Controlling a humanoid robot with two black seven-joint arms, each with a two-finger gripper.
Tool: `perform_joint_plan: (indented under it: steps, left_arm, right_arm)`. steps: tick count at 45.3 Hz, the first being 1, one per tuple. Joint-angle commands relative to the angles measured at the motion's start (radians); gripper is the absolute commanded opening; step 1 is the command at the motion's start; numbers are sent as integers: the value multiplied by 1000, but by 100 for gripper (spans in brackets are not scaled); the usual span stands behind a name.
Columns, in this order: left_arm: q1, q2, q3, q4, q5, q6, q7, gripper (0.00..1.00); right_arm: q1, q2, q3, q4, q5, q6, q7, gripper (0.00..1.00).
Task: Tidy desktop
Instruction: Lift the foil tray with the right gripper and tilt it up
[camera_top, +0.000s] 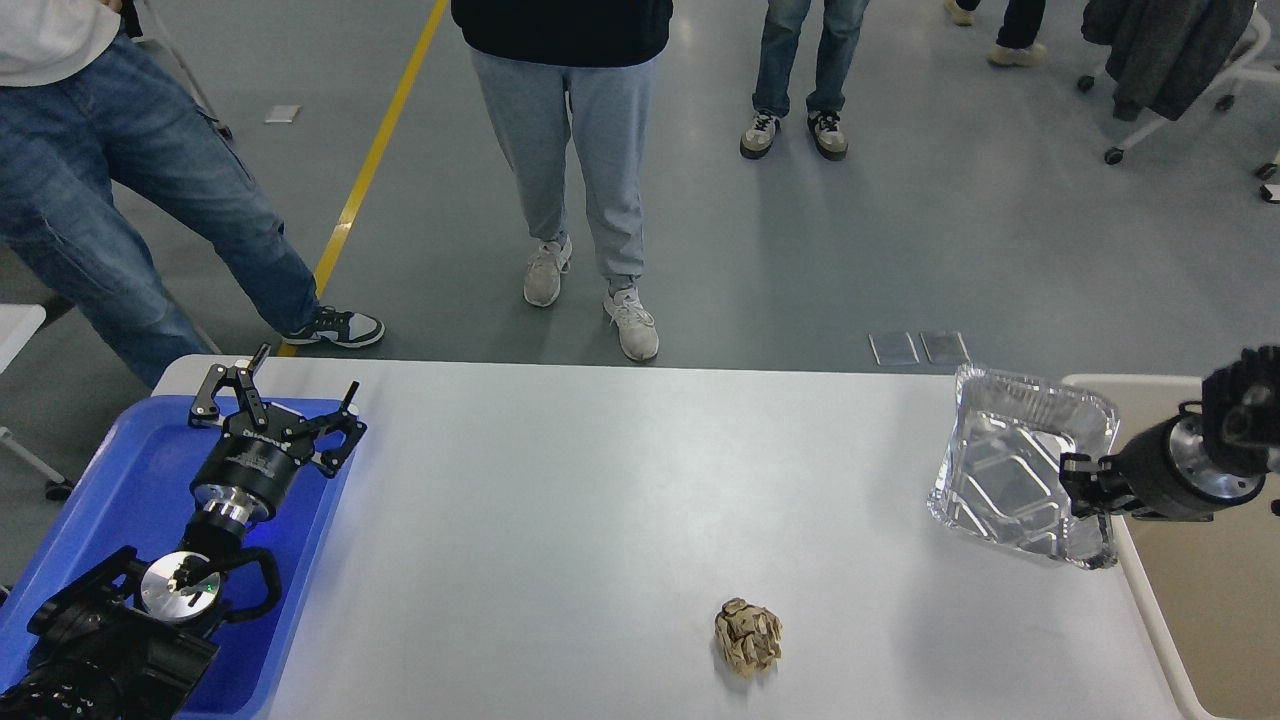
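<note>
The desktop (600, 500) is a wide light grey-white tabletop. A crumpled brown-and-beige paper ball (748, 637) lies on it near the front, right of centre. A silver foil tray (1020, 465) hangs tilted above the desktop's right edge. My right gripper (1085, 488) comes in from the right and is shut on the foil tray's right rim. My left gripper (283, 402) hovers over the blue tray (120, 480) at the far left, with its fingers spread wide and empty.
A beige bin (1210, 600) stands just past the desktop's right edge, under my right arm. Several people stand on the grey floor beyond the far edge. A chair with a dark coat is at the top right.
</note>
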Motion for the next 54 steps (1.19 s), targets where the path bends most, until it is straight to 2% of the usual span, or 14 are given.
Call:
perform_joint_plan:
  steps: [1,10,18,26,42,49,54]
  left_arm:
    - [1,1,0,1,0,0,1,100]
    - [1,1,0,1,0,0,1,100]
    - [1,-1,0,1,0,0,1,100]
    - [1,1,0,1,0,0,-1,100]
    - [1,1,0,1,0,0,-1,100]
    - [1,1,0,1,0,0,-1,100]
    - [1,1,0,1,0,0,1,100]
  right_arm:
    - [242,-37,-50,89,-3,159,0,0]
    - [472,-62,-101,100,-3,377,0,0]
    - [617,-63,-144,100,-1,437,2,0]
    - [684,-59,-181,100,-1,448,1,0]
    - [643,-102,-184,83,-3,432,0,0]
    - [631,-169,-168,60,-4,402,0,0]
    - [585,-239,-141,35,-1,339,0,0]
